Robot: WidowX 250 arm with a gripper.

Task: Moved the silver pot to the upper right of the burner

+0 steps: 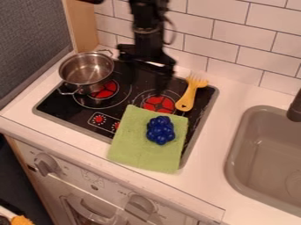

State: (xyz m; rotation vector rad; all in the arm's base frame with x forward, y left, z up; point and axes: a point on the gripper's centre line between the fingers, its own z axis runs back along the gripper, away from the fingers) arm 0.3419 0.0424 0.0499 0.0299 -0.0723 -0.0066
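A silver metal two-handled pot [87,72] sits at the left rear of the black glass cooktop [71,112], while the black robot gripper [162,81] hangs above the cooktop's rear; whether it is open or closed cannot be told. A bumpy blue toy bunch [160,130] rests on a green cloth [132,147] across the cooktop's front right.

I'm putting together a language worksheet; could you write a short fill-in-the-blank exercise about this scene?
The silver pot has ____ handles.
The blue, grape-like bunch rests on a ____ cloth.
In the picture, the pot stands to the ____ of the yellow fork-like utensil.
In the picture, the sink is to the ____ of the stovetop.

Missing words: two; green; left; right
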